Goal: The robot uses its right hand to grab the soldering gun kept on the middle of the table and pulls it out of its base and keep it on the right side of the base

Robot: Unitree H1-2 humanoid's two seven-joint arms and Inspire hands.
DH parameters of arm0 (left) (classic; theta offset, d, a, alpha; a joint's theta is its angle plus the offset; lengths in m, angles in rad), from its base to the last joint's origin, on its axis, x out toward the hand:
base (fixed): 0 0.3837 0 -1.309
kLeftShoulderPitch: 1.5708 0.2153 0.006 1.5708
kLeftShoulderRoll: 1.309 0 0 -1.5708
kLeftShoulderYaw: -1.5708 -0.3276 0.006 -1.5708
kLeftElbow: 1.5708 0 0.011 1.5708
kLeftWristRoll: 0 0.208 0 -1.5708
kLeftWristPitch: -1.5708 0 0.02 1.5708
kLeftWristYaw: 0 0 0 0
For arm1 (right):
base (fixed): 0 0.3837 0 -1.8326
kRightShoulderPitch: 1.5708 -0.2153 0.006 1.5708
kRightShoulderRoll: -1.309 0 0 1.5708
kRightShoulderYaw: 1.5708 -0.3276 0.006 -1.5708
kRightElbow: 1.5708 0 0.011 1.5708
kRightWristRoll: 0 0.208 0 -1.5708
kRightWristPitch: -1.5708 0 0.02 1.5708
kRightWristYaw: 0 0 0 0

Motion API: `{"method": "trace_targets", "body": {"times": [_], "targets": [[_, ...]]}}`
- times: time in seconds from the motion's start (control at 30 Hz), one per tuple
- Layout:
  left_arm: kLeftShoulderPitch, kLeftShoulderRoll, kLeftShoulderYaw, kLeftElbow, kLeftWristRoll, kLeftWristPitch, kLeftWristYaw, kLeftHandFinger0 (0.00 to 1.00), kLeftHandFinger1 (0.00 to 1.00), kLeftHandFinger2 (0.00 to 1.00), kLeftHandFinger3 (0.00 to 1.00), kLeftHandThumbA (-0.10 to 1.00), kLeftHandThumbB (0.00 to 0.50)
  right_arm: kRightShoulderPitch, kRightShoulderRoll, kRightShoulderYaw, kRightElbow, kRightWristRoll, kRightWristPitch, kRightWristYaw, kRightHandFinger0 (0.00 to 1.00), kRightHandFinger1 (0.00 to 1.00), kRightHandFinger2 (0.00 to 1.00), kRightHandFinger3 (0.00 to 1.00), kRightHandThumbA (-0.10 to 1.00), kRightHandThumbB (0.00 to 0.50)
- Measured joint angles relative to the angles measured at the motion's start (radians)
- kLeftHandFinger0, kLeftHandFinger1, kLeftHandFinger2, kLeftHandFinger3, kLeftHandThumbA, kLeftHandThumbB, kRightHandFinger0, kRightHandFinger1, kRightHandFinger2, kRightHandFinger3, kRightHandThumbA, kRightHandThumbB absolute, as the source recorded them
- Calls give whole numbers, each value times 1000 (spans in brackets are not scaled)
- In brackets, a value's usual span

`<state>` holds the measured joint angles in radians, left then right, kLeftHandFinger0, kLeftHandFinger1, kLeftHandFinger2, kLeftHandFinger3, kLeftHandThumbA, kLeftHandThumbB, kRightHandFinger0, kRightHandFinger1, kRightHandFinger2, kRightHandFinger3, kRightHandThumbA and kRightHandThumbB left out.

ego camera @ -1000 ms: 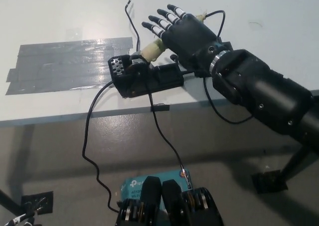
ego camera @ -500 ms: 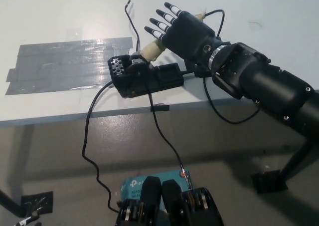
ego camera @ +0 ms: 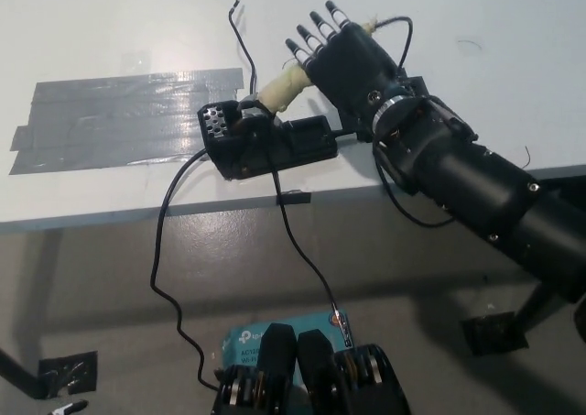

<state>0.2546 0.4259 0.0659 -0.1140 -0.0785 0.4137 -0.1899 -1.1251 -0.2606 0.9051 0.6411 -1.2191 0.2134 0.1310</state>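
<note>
- right hand (ego camera: 352, 58) hovers over the tabletop (ego camera: 110, 30), just past the base toward the far edge, palm down, fingers spread and straight, holding nothing
- it sits right above the soldering gun (ego camera: 286, 85); cannot tell if palm touches the handle, no fingers wrapped round it yet
- soldering gun has a cream/yellowish handle; both ends show, the middle is under the hand; it angles down into the base, so still seated
- base (ego camera: 265, 142) is black, lying near the front edge, middle of the tabletop; perforated plate at its left end; acts as the holder, the gun's tip end is inside it, tip itself hidden
- judgement: hand is lined up along the handle for a grasp, pull-out not yet begun
- black cable (ego camera: 169, 241) hangs off the front edge from the base; another loops by the wrist, could snag on the pull
- grey tape patch (ego camera: 119, 117) stuck toward the left edge
- tabletop right of the base is partly covered by the arm
- left hand not in view except a fingertip at the bottom left edge
</note>
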Motion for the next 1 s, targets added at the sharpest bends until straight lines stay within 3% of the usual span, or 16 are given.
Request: {"method": "trace_targets", "body": {"times": [0.03, 0.07, 0.1, 0.2, 0.23, 0.3, 0.37, 0.5, 0.6, 0.63, 0.7, 0.73, 0.83, 0.9, 0.93, 1.0], "targets": [[0, 3, -3, 0, 2, 0, -3, 396, 516, 620, 842, 563, 247, 2, 4, -14, 3, -1, 8, -3, 274, 358, 394, 1000, -95, 229], [-1, 5, -6, 0, 6, 0, -7, 402, 519, 622, 843, 562, 247, 7, 8, -38, 5, 0, 12, -12, 142, 228, 225, 1000, -100, 228], [-2, 8, -9, 0, 9, 0, -8, 424, 526, 610, 843, 554, 234, 15, 13, -59, 8, 2, 12, -25, 6, 9, 10, 1000, -100, 147], [-2, 16, -16, 0, 17, 2, -12, 414, 522, 616, 872, 548, 221, 41, 27, -126, 33, 12, 17, -69, 0, 0, 18, 918, -26, 83], [-1, 16, -17, 0, 18, 3, -13, 421, 528, 618, 875, 547, 210, 48, 28, -141, 41, 13, 17, -85, 0, 0, 6, 338, -33, 142], [-1, 17, -20, 0, 22, 3, -14, 431, 540, 630, 878, 550, 203, 56, 26, -144, 67, 11, 11, -117, 0, 0, 29, 27, -95, 163], [-1, 17, -26, 0, 26, 3, -18, 443, 554, 641, 865, 550, 203, 63, 22, -144, 86, 9, 3, -149, 0, 0, 47, 150, -100, 183], [-1, 17, -36, 2, 33, 3, -24, 460, 547, 632, 860, 559, 210, 73, 11, -144, 99, 9, -15, -212, 0, 0, 88, 0, -100, 166], [-1, 17, -45, 10, 41, 3, -26, 464, 534, 624, 850, 574, 200, 81, 2, -144, 104, 9, -39, -265, 0, 0, 180, 22, -100, 141], [0, 18, -47, 11, 44, 3, -27, 433, 514, 612, 849, 566, 191, 84, 0, -144, 104, 9, -46, -280, 0, 0, 218, 150, -100, 133], [1, 18, -51, 13, 49, 3, -30, 413, 512, 608, 847, 566, 196, 88, -4, -143, 107, 9, -60, -314, 0, 0, 222, 124, -91, 169], [2, 18, -52, 14, 51, 3, -30, 409, 514, 611, 836, 566, 200, 89, -6, -143, 110, 9, -66, -329, 0, 0, 246, 280, -78, 174], [4, 20, -52, 14, 57, 1, -33, 412, 502, 592, 822, 568, 202, 89, -14, -143, 114, 8, -92, -381, 0, 0, 202, 395, -45, 190], [7, 25, -52, 14, 61, 1, -34, 462, 521, 598, 839, 576, 200, 88, -23, -143, 111, 9, -107, -395, 0, 0, 203, 397, -47, 186], [8, 28, -52, 13, 64, 2, -34, 434, 499, 585, 848, 580, 206, 88, -27, -144, 110, 9, -114, -398, 0, 0, 157, 215, -55, 245], [10, 37, -52, 14, 68, 2, -35, 419, 484, 581, 847, 583, 200, 87, -41, -145, 110, 9, -130, -411, 0, 0, 195, 74, -100, 213]]}}
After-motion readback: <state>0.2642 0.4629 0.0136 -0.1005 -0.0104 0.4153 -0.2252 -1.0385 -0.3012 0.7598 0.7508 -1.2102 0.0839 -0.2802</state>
